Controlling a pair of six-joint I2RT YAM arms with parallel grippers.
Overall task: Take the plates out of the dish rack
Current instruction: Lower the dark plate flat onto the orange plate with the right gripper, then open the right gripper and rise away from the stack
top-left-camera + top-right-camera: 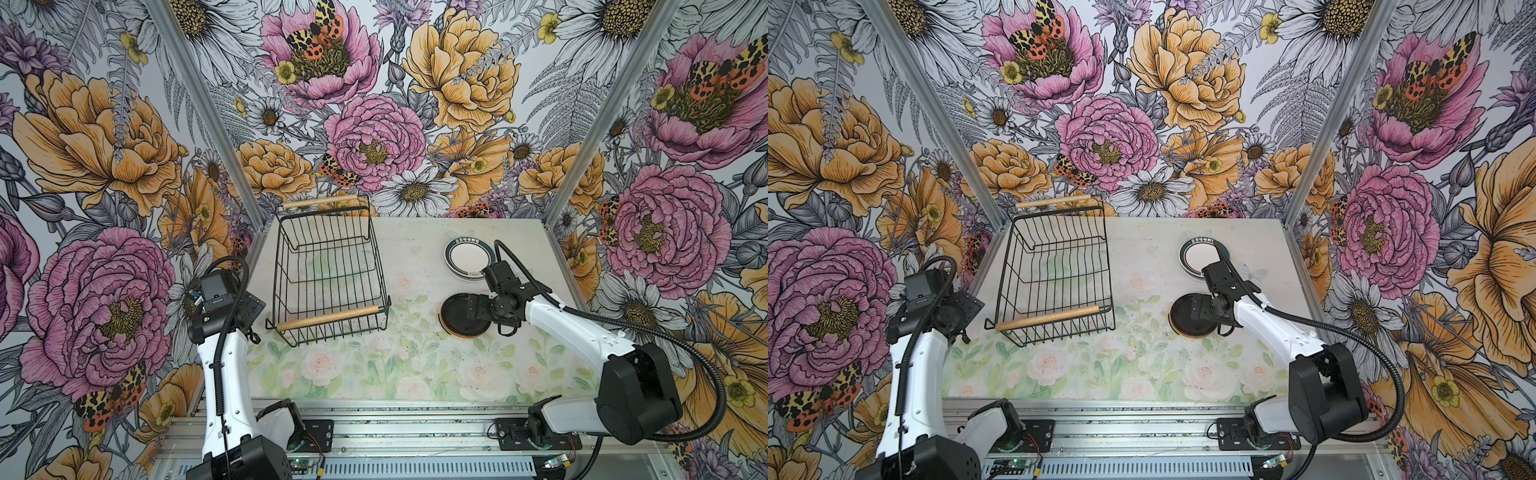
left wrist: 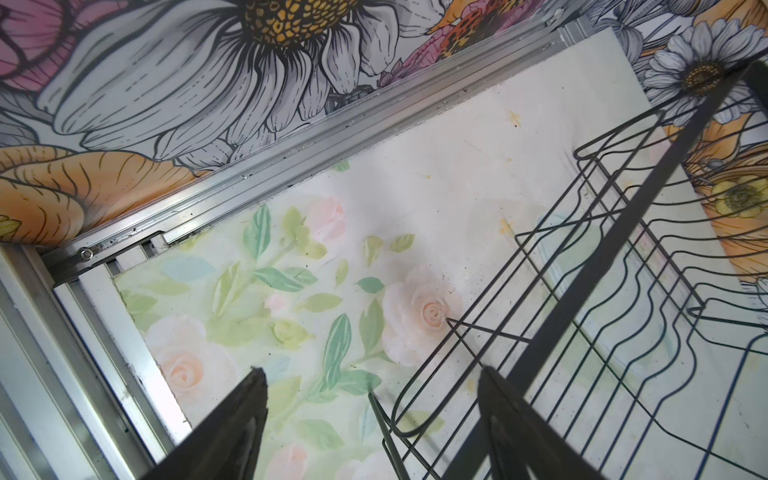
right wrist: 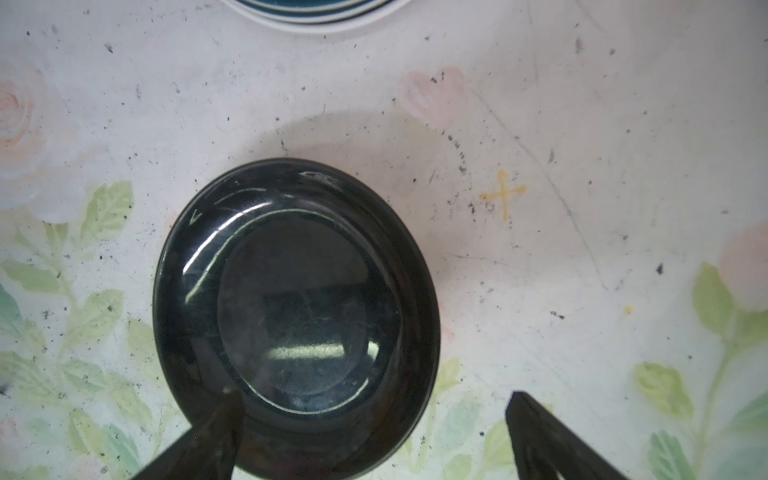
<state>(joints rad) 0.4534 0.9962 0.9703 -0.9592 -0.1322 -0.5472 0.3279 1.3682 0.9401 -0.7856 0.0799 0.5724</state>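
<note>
Plates: 2 stacks, both flat on the table, right of the dish rack & well apart from it. The far stack is white plates w/ dark teal rims, at least 3 edges showing; exact no. can't tell. The near stack has a black plate on top, glossy, faintly marbled, w/ an orange edge peeking out under it; count below unclear.

The dish rack is 1 black wire basket w/ 2 wooden handles. A faint greenish round shape shows through its floor; plate or table print, can't tell.

Grippers: 2. The right gripper is over the near stack, fingers spread wide, one tip over the black rim, other over bare table, holding nothing. The left gripper is at the rack's near left corner, fingers spread, empty.
</note>
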